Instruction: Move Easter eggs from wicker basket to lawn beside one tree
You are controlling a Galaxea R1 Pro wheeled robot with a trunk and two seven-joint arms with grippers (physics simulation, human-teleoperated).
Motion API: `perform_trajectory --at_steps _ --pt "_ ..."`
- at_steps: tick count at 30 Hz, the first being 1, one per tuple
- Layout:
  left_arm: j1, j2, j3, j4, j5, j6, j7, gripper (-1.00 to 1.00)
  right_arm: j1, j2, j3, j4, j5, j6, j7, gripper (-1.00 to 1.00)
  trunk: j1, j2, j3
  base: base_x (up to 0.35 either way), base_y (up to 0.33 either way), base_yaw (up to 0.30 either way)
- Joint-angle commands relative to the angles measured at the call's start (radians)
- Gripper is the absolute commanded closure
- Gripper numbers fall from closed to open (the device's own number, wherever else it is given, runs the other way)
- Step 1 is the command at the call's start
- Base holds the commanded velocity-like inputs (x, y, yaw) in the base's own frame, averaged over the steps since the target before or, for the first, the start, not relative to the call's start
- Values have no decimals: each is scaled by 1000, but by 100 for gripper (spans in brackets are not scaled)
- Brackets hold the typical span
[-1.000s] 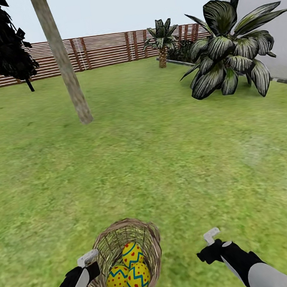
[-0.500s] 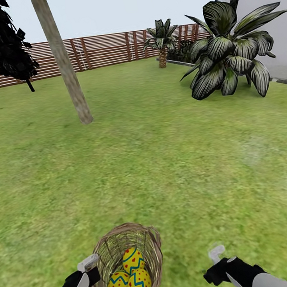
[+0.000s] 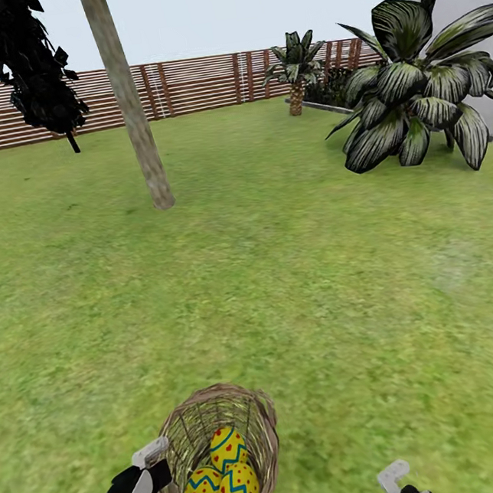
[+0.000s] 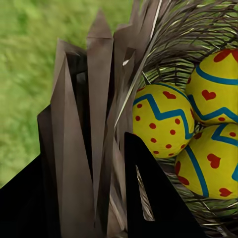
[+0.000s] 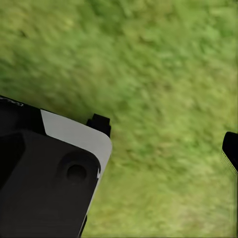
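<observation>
green lawn [image 3: 296, 271] runs to slatted fence [image 3: 196, 83], tree [image 3: 134, 114] upright on it.

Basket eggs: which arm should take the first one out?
Probably right. The left gripper is clamped on the wicker basket rim, one finger inside beside the eggs. The right gripper is open over bare lawn, holding nothing.
</observation>
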Motion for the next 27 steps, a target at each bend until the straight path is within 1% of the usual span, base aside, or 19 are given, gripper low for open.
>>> perform_trajectory --at_steps 1,3,4,6,7,12,18,19,21,27 --pt "0 0 2 -3 13 4 5 100 -1 0 -5 1 6 1 3 -100 -3 6 2 0 0 292" --pt "-1 0 2 -3 13 5 5 100 -1 0 -5 1 6 0 3 -100 -11 20 9 0 0 272" --pt "0 0 2 -3 13 4 5 100 -1 0 -5 2 7 -1 3 -100 -11 20 10 0 0 206" --pt "0 0 2 -3 13 5 5 100 21 1 -5 2 12 -44 3 -100 -11 20 13 0 0 150" --pt "0 0 2 -3 13 5 5 100 26 1 -5 2 12 -51 3 -100 -11 20 14 0 0 100" --pt "0 1 2 -3 13 4 5 100 27 1 -5 2 12 -52 3 -100 -11 20 22 0 0 70" --pt "4 3 3 -5 11 3 5 100 27 1 -5 1 14 -52 3 -100 -11 20 31 0 0 9" --pt "4 14 2 -5 12 4 4 100 27 2 -5 1 13 -53 3 -100 -11 20 33 0 0 0" --pt "4 18 2 -6 12 3 5 100 28 3 -5 1 12 -58 3 -100 -11 20 36 0 0 0" --pt "4 19 2 -4 11 3 5 100 39 3 -5 1 16 -68 3 -100 -11 20 45 0 0 0"
